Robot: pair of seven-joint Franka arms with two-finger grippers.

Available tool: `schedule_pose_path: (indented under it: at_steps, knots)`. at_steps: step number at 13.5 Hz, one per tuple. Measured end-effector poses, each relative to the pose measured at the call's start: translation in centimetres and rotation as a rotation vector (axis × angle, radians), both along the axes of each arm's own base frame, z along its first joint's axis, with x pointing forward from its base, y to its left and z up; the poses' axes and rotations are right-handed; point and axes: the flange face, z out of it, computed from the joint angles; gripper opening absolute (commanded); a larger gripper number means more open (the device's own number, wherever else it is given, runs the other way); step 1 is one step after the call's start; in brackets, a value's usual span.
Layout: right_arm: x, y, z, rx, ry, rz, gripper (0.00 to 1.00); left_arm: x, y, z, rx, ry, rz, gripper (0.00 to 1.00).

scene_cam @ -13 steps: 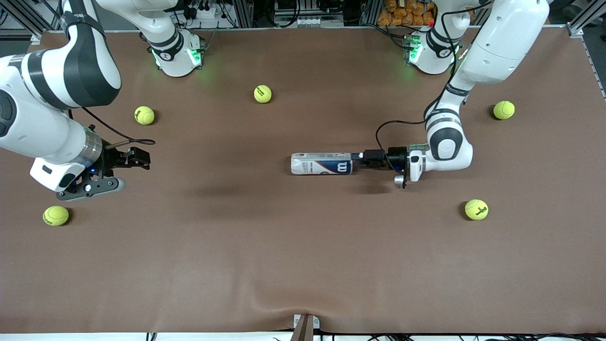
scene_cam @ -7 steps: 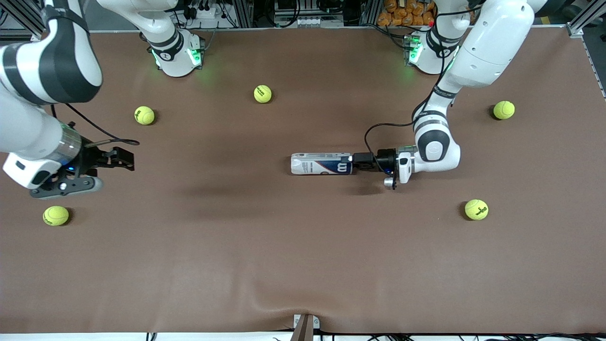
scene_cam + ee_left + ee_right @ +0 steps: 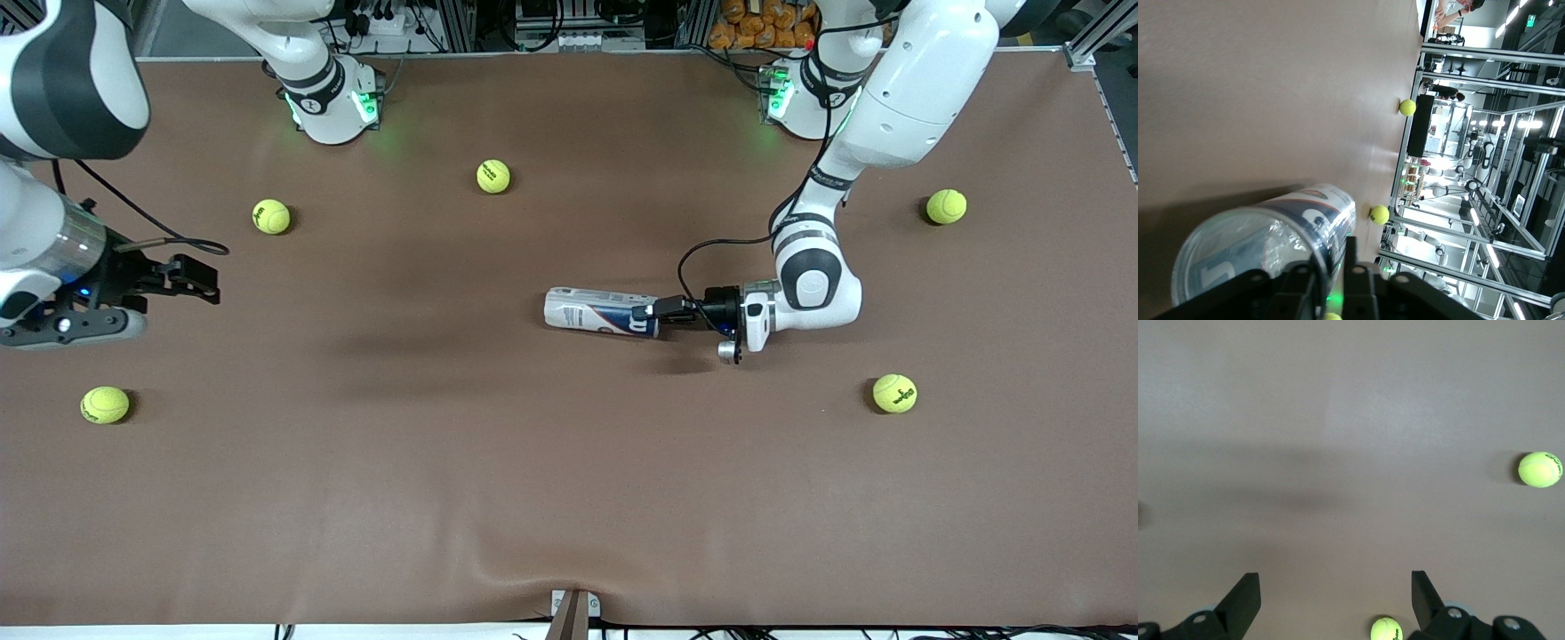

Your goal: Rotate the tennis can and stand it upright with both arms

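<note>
The tennis can (image 3: 594,313) lies on its side in the middle of the brown table (image 3: 569,498), white and silvery with a dark blue band at the end toward the left arm. My left gripper (image 3: 647,313) is shut on that end's rim, low over the table. In the left wrist view the can (image 3: 1265,233) fills the lower part, with the rim between my gripper's (image 3: 1331,257) fingers. My right gripper (image 3: 191,276) is open and empty, up over the right arm's end of the table. In the right wrist view (image 3: 1335,597) it shows a tennis ball down on the table between its fingers.
Several yellow-green tennis balls lie scattered: one (image 3: 493,176) farther from the front camera than the can, one (image 3: 271,216) and one (image 3: 105,404) at the right arm's end, one (image 3: 946,206) and one (image 3: 894,393) at the left arm's end.
My left gripper has slid onto the can's end and turned it slightly, so the can now lies a little askew. My right arm has drawn back toward its end of the table.
</note>
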Motion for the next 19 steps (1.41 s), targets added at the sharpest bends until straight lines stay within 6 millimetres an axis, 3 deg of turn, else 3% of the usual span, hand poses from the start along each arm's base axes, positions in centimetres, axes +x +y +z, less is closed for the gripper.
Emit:
schedule_pose_path:
  at_steps: [2, 4, 12, 14, 16, 19]
  knots:
    - [-0.2, -1.2, 0.4, 0.0, -0.001, -0.011, 1.0, 1.4, -1.0, 2.1, 0.003, 0.021, 0.005, 0.0]
    - [-0.4, -2.2, 0.5, 0.001, 0.004, -0.021, 1.0, 2.8, -2.9, 5.5, 0.071, 0.061, -0.003, 0.0]
    - [-3.3, -3.0, 4.7, 0.01, -0.004, -0.028, 1.0, 6.0, -13.4, 24.3, 0.596, 0.187, -0.012, 0.0]
    - [-4.2, -5.0, 5.0, 0.012, 0.02, -0.065, 1.0, 4.9, -16.8, 29.1, 0.777, 0.202, 0.028, 0.0]
    - [-4.9, -6.3, 5.4, 0.033, 0.034, -0.095, 1.0, 2.4, -20.5, 32.0, 0.92, 0.223, 0.096, 0.0]
    - [-5.7, -7.7, 6.2, 0.043, 0.041, -0.143, 1.0, -0.9, -24.3, 31.9, 1.086, 0.158, 0.183, 0.0]
